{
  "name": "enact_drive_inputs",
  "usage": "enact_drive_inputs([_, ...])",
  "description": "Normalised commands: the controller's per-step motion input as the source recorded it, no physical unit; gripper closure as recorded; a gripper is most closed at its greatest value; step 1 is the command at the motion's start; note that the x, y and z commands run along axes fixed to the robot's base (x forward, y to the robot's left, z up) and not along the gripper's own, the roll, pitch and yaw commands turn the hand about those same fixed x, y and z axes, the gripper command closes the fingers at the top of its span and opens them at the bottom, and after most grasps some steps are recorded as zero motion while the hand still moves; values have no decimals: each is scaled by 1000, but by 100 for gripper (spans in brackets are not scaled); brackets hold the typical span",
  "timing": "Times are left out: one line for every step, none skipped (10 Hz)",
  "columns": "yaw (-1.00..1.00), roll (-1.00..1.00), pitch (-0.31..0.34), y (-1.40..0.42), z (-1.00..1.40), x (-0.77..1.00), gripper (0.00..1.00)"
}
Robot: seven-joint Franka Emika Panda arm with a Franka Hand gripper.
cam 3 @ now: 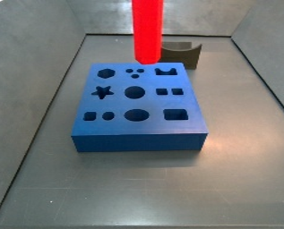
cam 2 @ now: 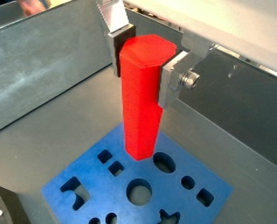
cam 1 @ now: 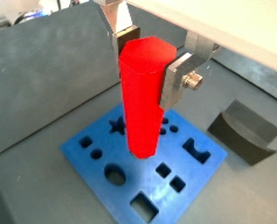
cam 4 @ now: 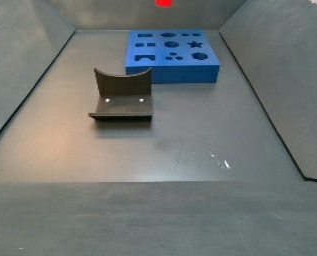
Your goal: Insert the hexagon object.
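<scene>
One long, glossy red hexagonal peg [cam 1: 143, 96] hangs upright, pinched between the gripper's [cam 1: 151, 54] silver fingers, its tip hovering over the blue block with shaped holes [cam 3: 139, 105], toward twelve o'clock in a side view. Transport is still under way; next comes aligning facets over the hexagonal hole, then lowering.

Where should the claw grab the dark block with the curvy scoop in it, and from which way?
The claw is now shut on the red hexagon bar above the blue block. For the dark notched block, I'd come straight down and pinch its two flat outer side faces. They look parallel, while the scooped top is curved and might slip.
</scene>
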Motion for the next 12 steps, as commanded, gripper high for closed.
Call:
enact_drive_inputs([-206,-156,80,689,-503,-317,100])
enact_drive_inputs([-289,-154,96,611,-491,-371,100])
enact_drive_inputs([-251,-230,61,591,-480,-340,100])
enact_drive_inputs([-186,-326,4,577,-446,-334,100])
enact_drive_inputs([-149,-387,0,560,-371,-314,100])
enact_drive_inputs([-251,-414,-69,383,-303,-331,100])
enact_drive_inputs([-546,-301,-159,57,-266,-437,100])
enact_drive_inputs([-774,-131,-139,0,-83,-369,100])
enact_drive_inputs([-806,-11,-109,6,0,-346,100])
enact_drive_inputs([-777,0,-143,40,97,-329,100])
enact_drive_inputs([-646,-57,-227,186,0,-169,100])
enact_drive_inputs([-486,-117,-216,380,-3,0,100])
